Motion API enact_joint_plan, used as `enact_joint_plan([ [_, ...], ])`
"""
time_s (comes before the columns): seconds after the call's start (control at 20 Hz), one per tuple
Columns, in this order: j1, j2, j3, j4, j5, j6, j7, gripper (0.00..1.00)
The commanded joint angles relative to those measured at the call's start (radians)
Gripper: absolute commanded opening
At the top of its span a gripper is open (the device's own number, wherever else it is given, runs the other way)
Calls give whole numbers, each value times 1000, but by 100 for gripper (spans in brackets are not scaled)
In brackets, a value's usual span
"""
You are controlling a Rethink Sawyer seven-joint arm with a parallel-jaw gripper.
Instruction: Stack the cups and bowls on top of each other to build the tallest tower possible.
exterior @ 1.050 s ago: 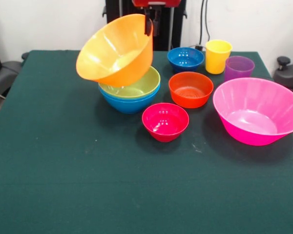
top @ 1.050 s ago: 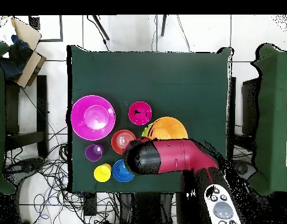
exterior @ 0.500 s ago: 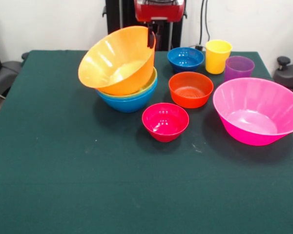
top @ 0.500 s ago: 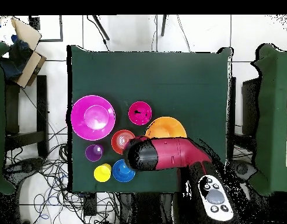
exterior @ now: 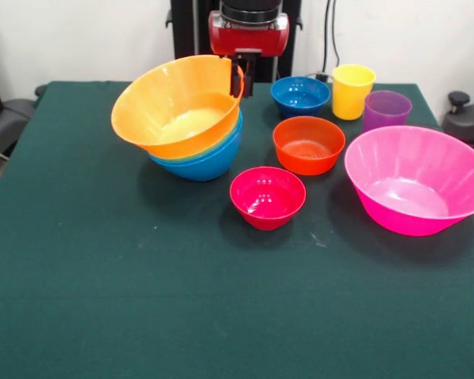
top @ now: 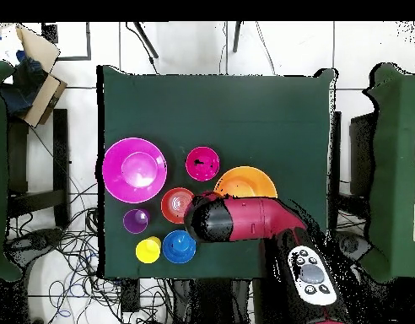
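My work sits on a dark green table with a cloth-like top. Behind it I see a white wall and black cables hanging down it. From above, a cardboard box with something blue in it lies off one corner, a tangle of wires covers the white tiled floor, and green-topped furniture stands at the side

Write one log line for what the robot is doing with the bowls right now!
gripper: shut on large orange bowl rim | bowl: tilted, resting in blue bowl stack | pink bowl, cups: not stacked
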Motion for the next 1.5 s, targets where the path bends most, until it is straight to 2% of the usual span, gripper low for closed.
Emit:
enact_joint_plan([
  [0.05,29,85,-48,-47,-16,-80,152,0],
  [0.4,58,72,-70,-40,-1,-76,156,0],
  [0.7,53,64,-71,-36,3,-83,136,0],
  [0.75,46,64,-66,-34,4,-90,130,100],
  [1.05,80,43,-94,-43,1,-64,140,100],
  [1.5,24,5,-54,15,28,-48,102,100],
])
